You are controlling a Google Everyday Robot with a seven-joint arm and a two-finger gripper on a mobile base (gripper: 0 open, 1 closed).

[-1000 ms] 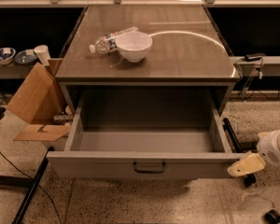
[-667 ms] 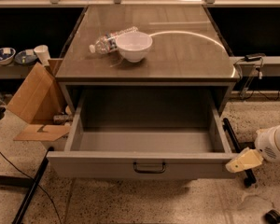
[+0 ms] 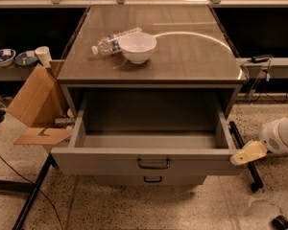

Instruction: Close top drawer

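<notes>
The top drawer (image 3: 110, 161) is a wide grey metal drawer, pulled far out of the cabinet, and its inside shows nothing. Its flat front carries a small dark centre pull handle (image 3: 153, 164). A lower drawer front with a like handle (image 3: 152, 179) shows just beneath it. My gripper (image 3: 241, 155) comes in from the right on a white arm. Its cream-coloured fingers (image 3: 249, 152) sit right at the right front corner of the top drawer.
A white bowl (image 3: 138, 47) and a clear plastic bottle (image 3: 113, 40) lying on its side rest on the cabinet top (image 3: 192, 51). An open cardboard box (image 3: 36, 104) stands at the left. A black stand leg (image 3: 31, 198) crosses the floor at front left. A black bar (image 3: 245, 152) lies at right.
My gripper has moved toward the cabinet along with the right front corner of the top drawer. The drawer is still open but has been pushed partway in.
</notes>
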